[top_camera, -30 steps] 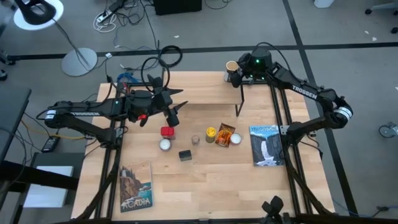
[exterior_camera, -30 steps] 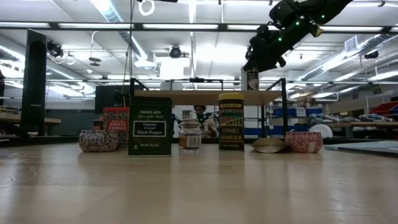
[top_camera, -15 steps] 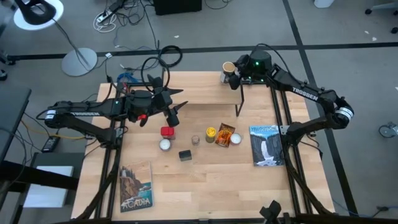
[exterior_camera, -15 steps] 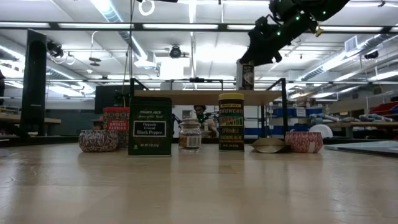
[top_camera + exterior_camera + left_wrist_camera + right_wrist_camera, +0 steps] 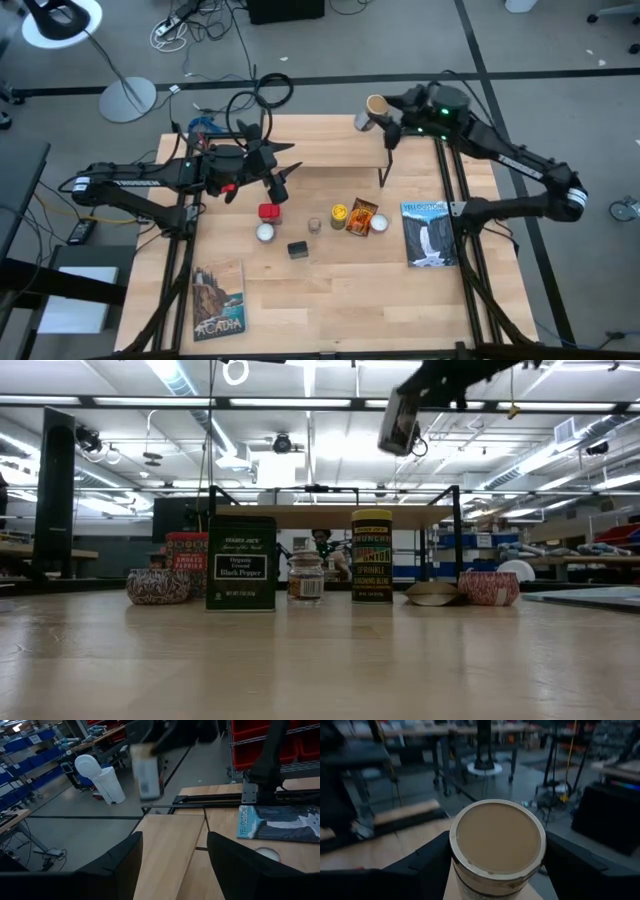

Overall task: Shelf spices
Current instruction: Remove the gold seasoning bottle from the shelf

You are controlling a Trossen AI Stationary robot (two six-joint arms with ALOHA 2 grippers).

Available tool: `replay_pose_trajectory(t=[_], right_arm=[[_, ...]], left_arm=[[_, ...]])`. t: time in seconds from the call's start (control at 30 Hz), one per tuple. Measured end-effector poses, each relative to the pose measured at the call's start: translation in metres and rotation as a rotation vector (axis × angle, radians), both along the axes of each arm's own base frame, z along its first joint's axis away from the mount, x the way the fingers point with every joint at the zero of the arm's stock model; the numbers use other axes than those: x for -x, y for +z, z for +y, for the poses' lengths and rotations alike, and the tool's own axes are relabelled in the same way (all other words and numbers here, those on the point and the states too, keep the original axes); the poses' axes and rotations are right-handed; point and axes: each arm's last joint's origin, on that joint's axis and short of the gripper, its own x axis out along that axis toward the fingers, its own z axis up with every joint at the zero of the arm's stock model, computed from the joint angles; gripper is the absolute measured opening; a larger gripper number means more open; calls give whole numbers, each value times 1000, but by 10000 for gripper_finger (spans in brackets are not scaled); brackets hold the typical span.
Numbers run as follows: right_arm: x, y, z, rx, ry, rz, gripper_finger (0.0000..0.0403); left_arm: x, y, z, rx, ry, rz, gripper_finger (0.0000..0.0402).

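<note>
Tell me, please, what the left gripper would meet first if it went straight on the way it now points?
Probably the shelf: its plank top lies directly beyond the left gripper. The tan jar held by the right gripper hangs farther off; depth is unclear.

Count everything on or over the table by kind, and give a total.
Spices on the table: 5 (red tin, dark tin, small jar, yellow jar, orange packet)
Spices held in the air: 1 (tan jar, in the right gripper)
Round discs: 2 (disc by the red tin, disc by the orange packet)
Books: 2 (Acadia book, Yellowstone book)
Shelf: 1
Total: 11
</note>
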Motion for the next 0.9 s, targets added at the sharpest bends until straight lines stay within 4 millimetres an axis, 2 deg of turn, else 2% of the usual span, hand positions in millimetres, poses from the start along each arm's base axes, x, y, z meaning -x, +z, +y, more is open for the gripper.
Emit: replay_pose_trajectory(t=[0.17,0.3,0.57,0.9], right_arm=[[25,21,28,5,42,-105,273],[43,26,48,-25,61,-116,272],[65,18,77,-109,131,-33,272],[67,-9,94,-274,131,171,272]], left_arm=[[0,0,0,1,0,0,227],[0,0,0,8,2,-4,227],[0,0,0,20,4,-9,227],[0,-1,0,45,10,-19,227]])
